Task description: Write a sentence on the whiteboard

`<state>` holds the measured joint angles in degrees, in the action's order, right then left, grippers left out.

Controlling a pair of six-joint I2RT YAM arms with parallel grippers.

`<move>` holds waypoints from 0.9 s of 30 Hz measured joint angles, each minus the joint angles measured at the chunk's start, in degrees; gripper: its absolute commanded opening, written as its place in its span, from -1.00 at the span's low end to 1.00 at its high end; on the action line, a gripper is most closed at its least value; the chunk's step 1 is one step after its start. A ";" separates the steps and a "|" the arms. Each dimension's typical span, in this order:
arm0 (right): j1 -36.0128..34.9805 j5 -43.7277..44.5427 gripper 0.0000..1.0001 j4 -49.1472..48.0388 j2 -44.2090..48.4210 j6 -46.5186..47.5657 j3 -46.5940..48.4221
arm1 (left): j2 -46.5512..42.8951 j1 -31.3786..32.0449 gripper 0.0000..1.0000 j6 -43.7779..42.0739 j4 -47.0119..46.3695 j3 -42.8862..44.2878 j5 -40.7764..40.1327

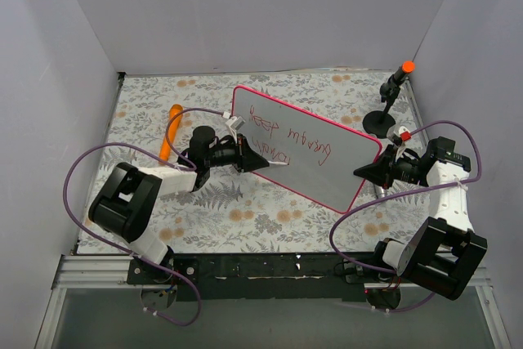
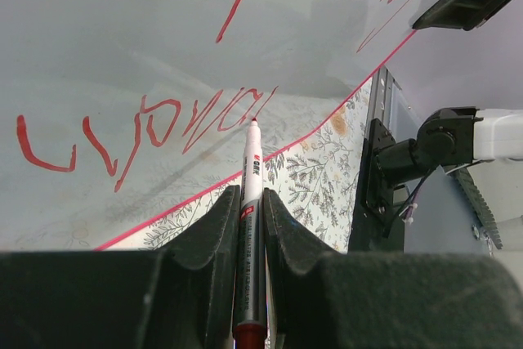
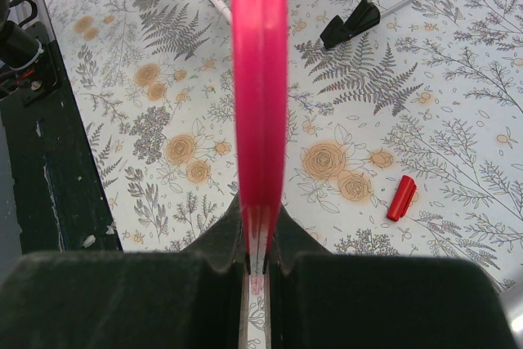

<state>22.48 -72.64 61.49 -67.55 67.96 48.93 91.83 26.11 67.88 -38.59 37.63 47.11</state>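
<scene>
**Second line under the nib, board pinned at the edge**

Left gripper (image 2: 252, 195) first: jaws clenched hard on the barrel of the marker (image 2: 251, 171), a slim white pen with a red band and a red butt end. Its fine tip is right at the whiteboard (image 2: 122, 38), at the end of the lower line. Whether it is pressing on the surface or a hair off, I can't say from here.

Over to the right gripper (image 3: 260, 236), and it is clamped too, pinching the board's thin pink-red frame, which the right wrist view shows edge-on as one glossy pink stripe. From above, that gripper (image 1: 369, 172) has the board's right-hand side, and the left gripper (image 1: 257, 161) works the opposite end.

Now the sentence (image 1: 294, 138) itself: two lines of thin red handwriting cross the white face, and the lower one (image 2: 147, 124) runs in loose loops and slashes up to the pen tip. It reads upright from these angles but I can't make out the words. My call is that most of the writing is done and only the tail of the second line, if anything, remains.

Surfaces next. The whiteboard (image 1: 343, 176) is flat, shiny and round-cornered, and it shows smudgy reflections. Two small black feet rest on the tablecloth (image 3: 425, 87), which is matte and printed with grey ferns and orange roses. A little red cap (image 3: 401, 198) lies loose on the cloth, beside the board and apart from it. An orange object (image 1: 173, 132) lies at the left, and a black stand (image 1: 384, 116) with an orange tip rises at the back right.
</scene>
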 measured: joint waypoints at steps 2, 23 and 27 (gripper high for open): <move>0.00 0.00 -0.97 0.00 0.00 0.00 0.00 | 0.00 0.00 -1.00 0.28 -0.11 0.00 -0.04; 0.00 0.00 -0.97 0.02 0.00 0.00 0.00 | -0.33 1.97 -1.00 2.64 -0.72 3.74 0.46; 0.00 0.00 -0.97 0.02 0.00 0.00 0.00 | -0.22 2.54 -1.00 2.82 -1.18 3.82 0.44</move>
<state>22.48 -72.64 61.52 -67.55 67.96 48.93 91.61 28.64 70.70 -39.77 41.45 47.55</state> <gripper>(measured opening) 0.091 0.121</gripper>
